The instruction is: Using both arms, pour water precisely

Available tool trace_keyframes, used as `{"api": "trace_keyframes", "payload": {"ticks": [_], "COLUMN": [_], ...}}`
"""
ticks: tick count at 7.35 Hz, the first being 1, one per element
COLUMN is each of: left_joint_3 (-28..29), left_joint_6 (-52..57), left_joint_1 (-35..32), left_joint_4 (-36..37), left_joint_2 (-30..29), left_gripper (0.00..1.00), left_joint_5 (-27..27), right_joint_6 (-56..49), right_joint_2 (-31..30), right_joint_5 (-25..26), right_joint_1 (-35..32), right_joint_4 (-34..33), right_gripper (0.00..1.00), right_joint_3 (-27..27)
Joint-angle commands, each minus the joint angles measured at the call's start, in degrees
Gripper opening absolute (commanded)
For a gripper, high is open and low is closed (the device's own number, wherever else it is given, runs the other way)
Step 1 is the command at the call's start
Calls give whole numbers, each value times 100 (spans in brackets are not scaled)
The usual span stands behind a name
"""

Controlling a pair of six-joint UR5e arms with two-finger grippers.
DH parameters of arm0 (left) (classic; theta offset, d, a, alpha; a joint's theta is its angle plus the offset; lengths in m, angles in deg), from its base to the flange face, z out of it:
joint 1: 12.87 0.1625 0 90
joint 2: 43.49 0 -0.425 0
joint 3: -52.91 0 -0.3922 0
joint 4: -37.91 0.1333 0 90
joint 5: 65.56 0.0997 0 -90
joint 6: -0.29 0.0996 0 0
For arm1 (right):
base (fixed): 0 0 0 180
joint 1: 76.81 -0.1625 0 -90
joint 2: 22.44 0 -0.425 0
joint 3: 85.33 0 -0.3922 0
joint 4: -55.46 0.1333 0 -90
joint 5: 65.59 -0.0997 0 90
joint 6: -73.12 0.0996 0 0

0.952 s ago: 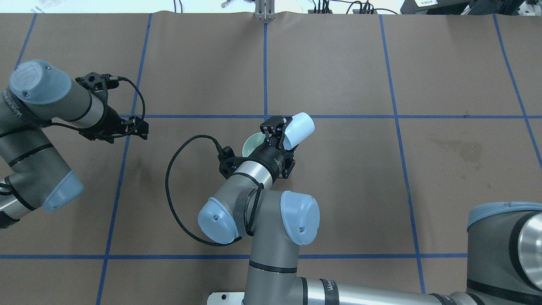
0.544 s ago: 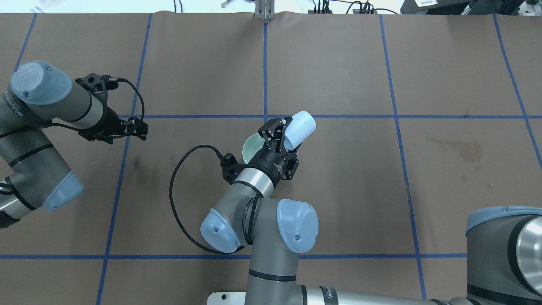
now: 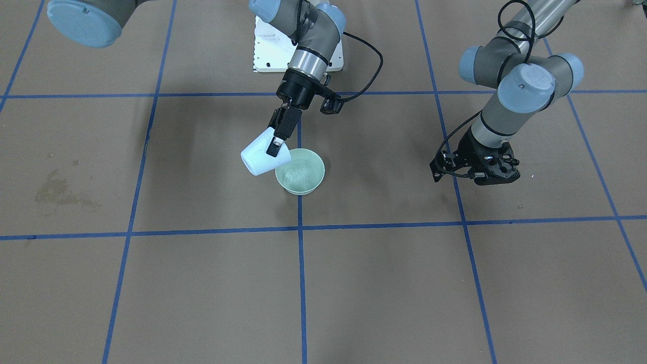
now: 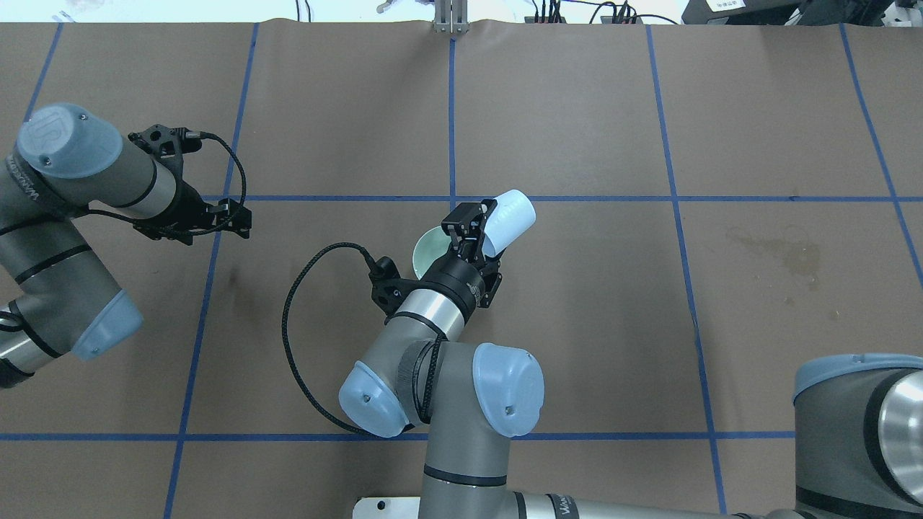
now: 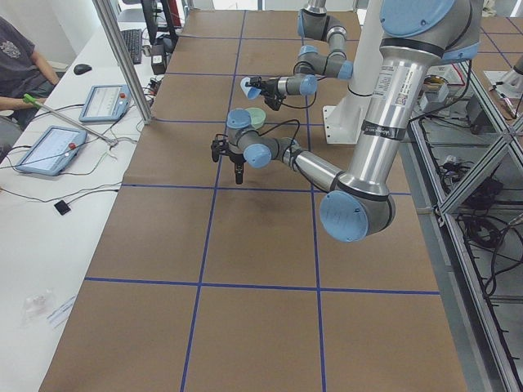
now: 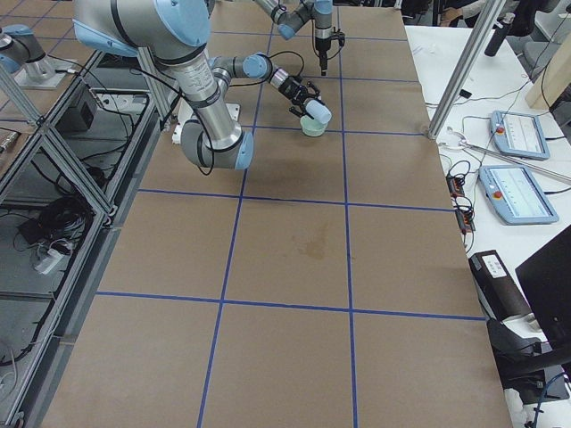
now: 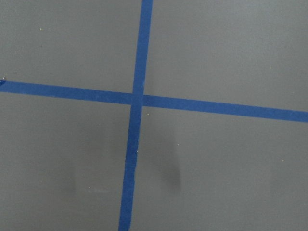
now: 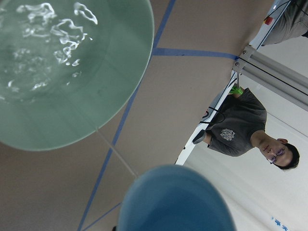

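Note:
My right gripper (image 3: 276, 143) is shut on a pale blue cup (image 3: 259, 157) and holds it tipped, mouth towards a green bowl (image 3: 312, 181) on the table's middle. In the overhead view the cup (image 4: 510, 218) lies right of the bowl (image 4: 428, 246), with the right gripper (image 4: 481, 234) around it. Water (image 8: 43, 48) glints and ripples in the bowl (image 8: 115, 101) in the right wrist view, with the cup's rim (image 8: 173, 202) below. My left gripper (image 4: 238, 218) hangs empty and open above a tape crossing, well left of the bowl.
Brown paper with a blue tape grid (image 4: 452, 108) covers the table. A dried stain (image 4: 782, 252) lies at the right. The white base plate (image 3: 263, 55) sits on the near side of the bowl. An operator (image 5: 20, 65) and tablets (image 5: 49, 147) are beyond the far edge.
The right wrist has shifted slightly back and forth with the cup still tipped beside the bowl. The left arm has not moved.

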State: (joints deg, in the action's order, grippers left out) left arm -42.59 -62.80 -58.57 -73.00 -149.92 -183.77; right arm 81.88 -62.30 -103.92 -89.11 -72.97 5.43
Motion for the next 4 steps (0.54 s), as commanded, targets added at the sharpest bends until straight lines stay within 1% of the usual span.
{"api": "trace_keyframes", "payload": {"ticks": [1,2,3,4], "left_joint_3": [-4,-4,-13,-83], "left_joint_6": [7,16,16,8], "left_joint_1": [0,0,0,0], "left_joint_4": [0,0,-44,-53], "left_joint_2": [-52,-52,-61,-70], "left_gripper": [100,100,100,100], "left_joint_5": [9,17,9,9], "right_joint_6": [773,820,1464,1610], "right_joint_2": [-780,-1021,-1354,-1949], "right_joint_5": [-978,-1445,-2145,-2883], "right_joint_1": [-324,-553,-877,-1202], "right_joint_4": [490,1016,1465,2192], "right_gripper": [45,48,49,49], "right_joint_3": [1244,1460,1749,2213]}}
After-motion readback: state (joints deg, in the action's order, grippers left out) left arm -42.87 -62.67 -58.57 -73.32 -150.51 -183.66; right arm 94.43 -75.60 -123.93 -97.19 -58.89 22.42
